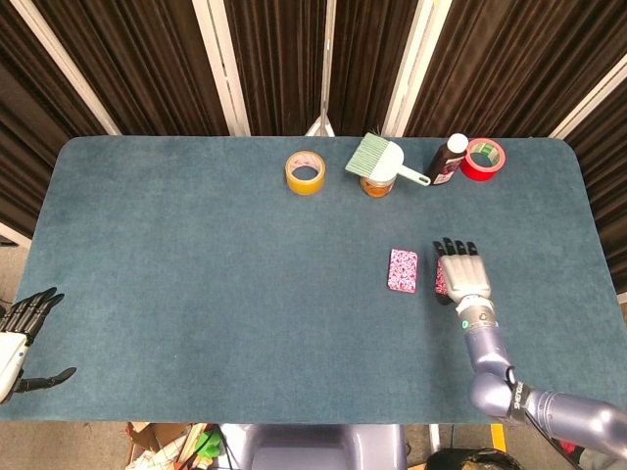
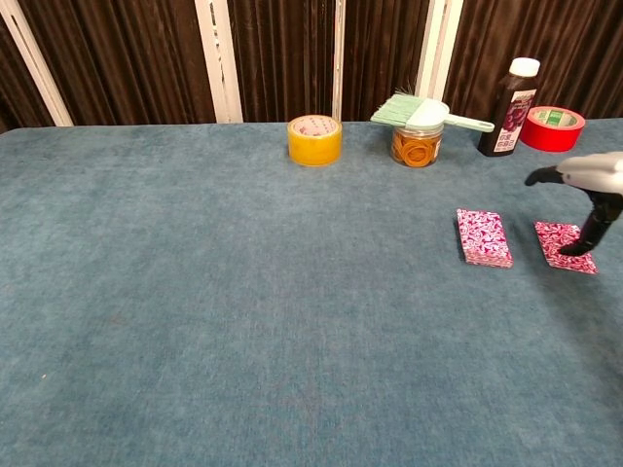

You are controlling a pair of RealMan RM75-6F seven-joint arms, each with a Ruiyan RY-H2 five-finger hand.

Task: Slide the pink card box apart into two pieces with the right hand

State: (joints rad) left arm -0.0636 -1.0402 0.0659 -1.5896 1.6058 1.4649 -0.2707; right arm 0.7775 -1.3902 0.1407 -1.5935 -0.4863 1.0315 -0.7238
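The pink card box lies in two patterned pieces on the blue table. One piece [image 1: 403,270] [image 2: 484,236] sits flat by itself. The other piece [image 1: 440,279] [image 2: 560,243] lies just to its right, partly hidden under my right hand [image 1: 462,277] [image 2: 592,180] in the head view. That hand hovers over it with its fingers spread, and one dark fingertip [image 2: 577,247] reaches down to the piece's right edge. My left hand [image 1: 20,338] hangs off the table's near left corner, fingers apart and holding nothing.
Along the far edge stand a yellow tape roll [image 1: 306,172] [image 2: 314,140], a green brush [image 1: 377,157] [image 2: 414,110] lying on an orange jar [image 2: 417,146], a dark bottle [image 1: 448,160] [image 2: 506,92] and a red tape roll [image 1: 482,159] [image 2: 552,126].
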